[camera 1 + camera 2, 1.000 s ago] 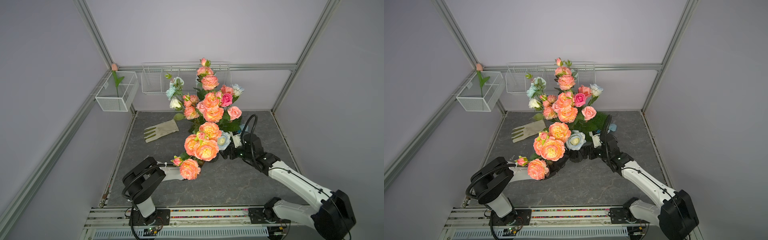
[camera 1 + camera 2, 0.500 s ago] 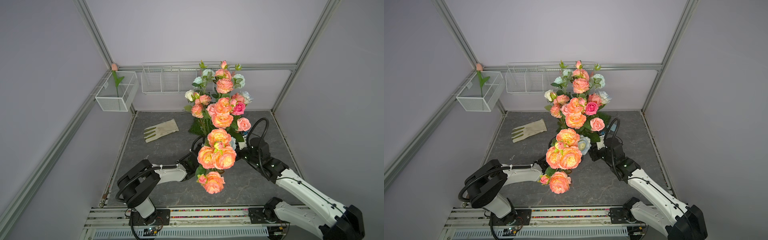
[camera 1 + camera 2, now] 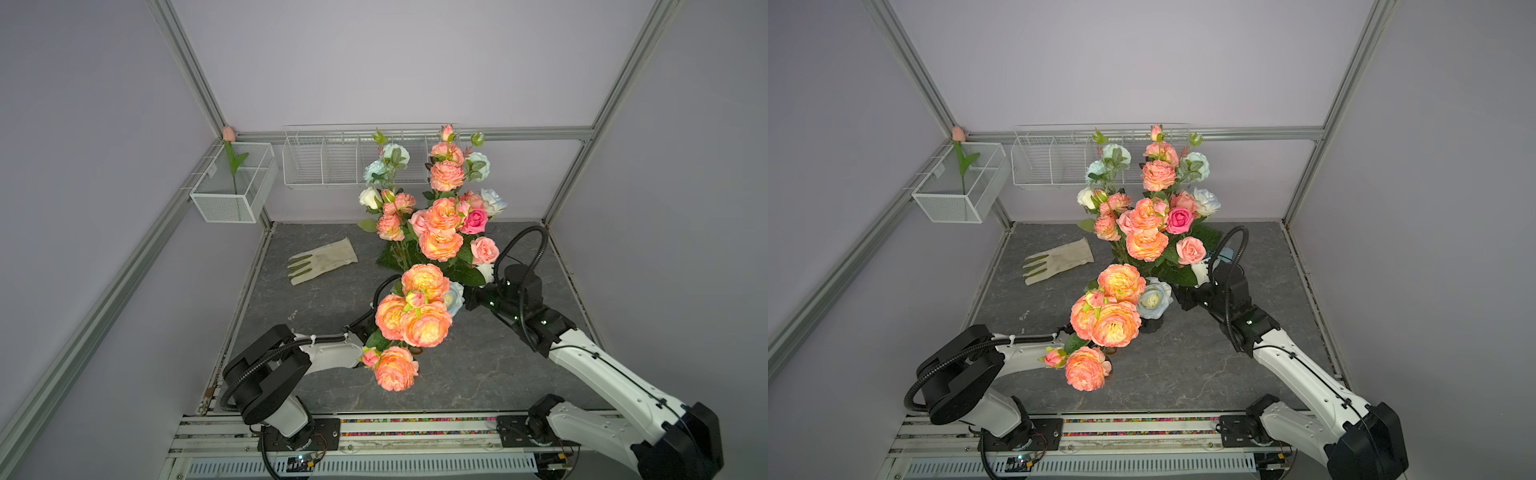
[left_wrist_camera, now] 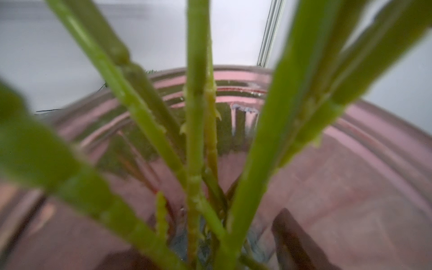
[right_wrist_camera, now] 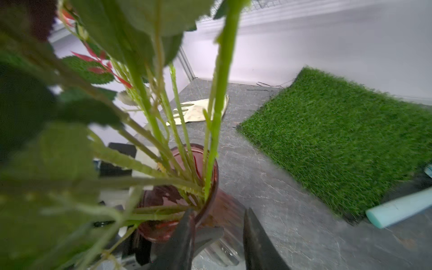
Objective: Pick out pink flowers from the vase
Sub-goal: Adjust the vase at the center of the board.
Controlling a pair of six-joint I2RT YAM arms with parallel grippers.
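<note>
right end effector [image 5: 218, 211]: fingers either side of the vase [image 5: 214, 177] body just under the rim, closed on it. left end effector: fingers apart, hidden under blooms in both top views, can't tell what it grips. Its wrist view sits right up against vase glass and stems [image 4: 194, 140].

vase on tabletop [image 3: 316, 316] between the two arms, mouth up, mostly covered from above.

pink flowers [image 3: 440, 243] in vase: stems fan out of the mouth, long axes mostly upright, heads toward back wall. One low bunch [image 3: 415, 322] leans toward the front, over left arm [image 3: 328, 353]. blue rose [image 3: 1154, 299] just beside that bunch. glove [image 3: 322, 262] flat, well apart. grass mat [image 5: 339, 140] behind the vase.
</note>
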